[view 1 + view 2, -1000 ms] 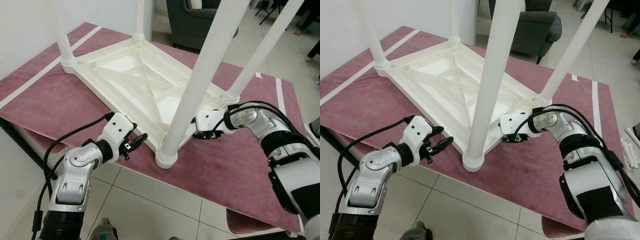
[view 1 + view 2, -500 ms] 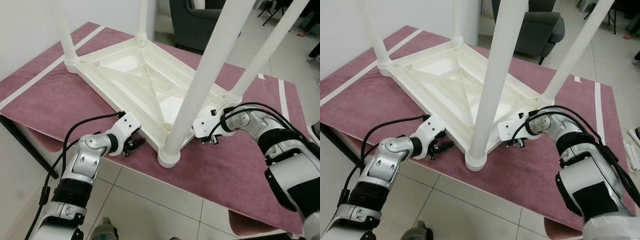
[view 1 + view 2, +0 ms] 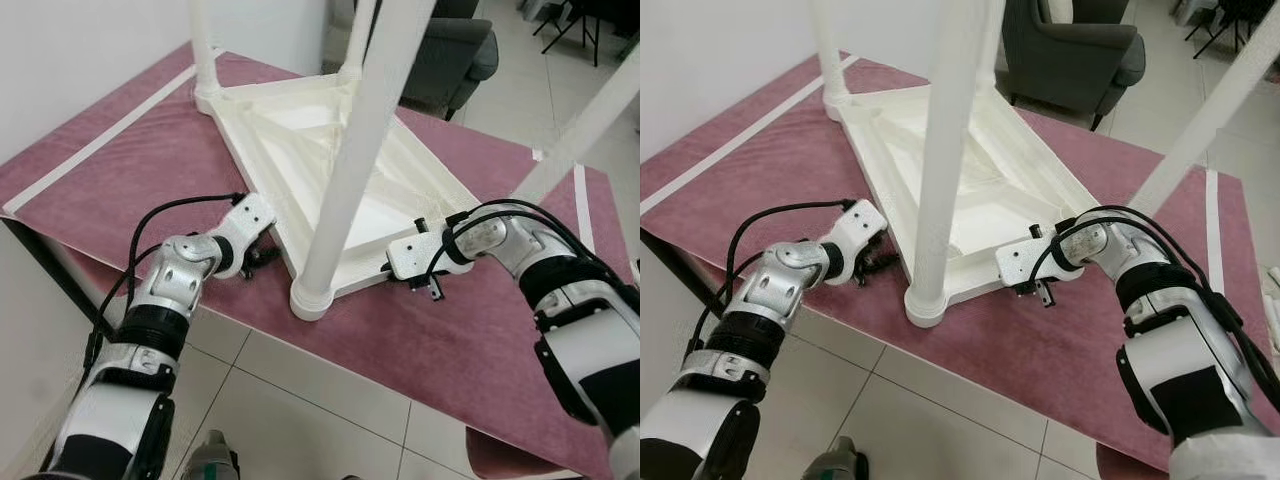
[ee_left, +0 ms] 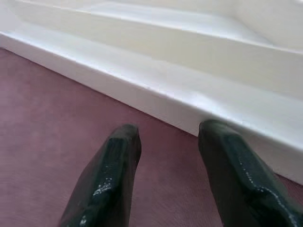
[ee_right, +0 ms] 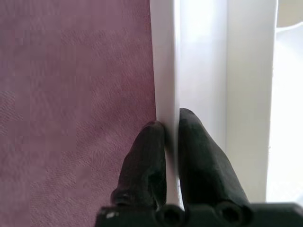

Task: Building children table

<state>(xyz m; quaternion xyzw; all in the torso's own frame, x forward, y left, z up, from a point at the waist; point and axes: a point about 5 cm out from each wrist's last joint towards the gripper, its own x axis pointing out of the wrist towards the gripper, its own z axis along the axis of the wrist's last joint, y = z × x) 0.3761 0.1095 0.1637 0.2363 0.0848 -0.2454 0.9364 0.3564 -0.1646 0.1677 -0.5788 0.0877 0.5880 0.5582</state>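
- Your right gripper (image 5: 168, 130) has its jaws pinched nearly closed on the thin rim of the upturned children's table (image 3: 330, 165), one finger on each side of that rim.
- Your left gripper (image 4: 170, 142) sits with its jaws apart and holding nothing; the table's long edge lies just ahead of the fingertips, the purple mat (image 3: 110, 190) under them.
- The table rests upside down on the mat, legs up, with the near leg (image 3: 345, 170) standing between your two grippers.
- To turn it well, keep the right pinch square on the rim, and close the left jaws on the edge before you push.
- Since the earlier frame, the table has swung round on the mat, and your left gripper has come in close to its edge.
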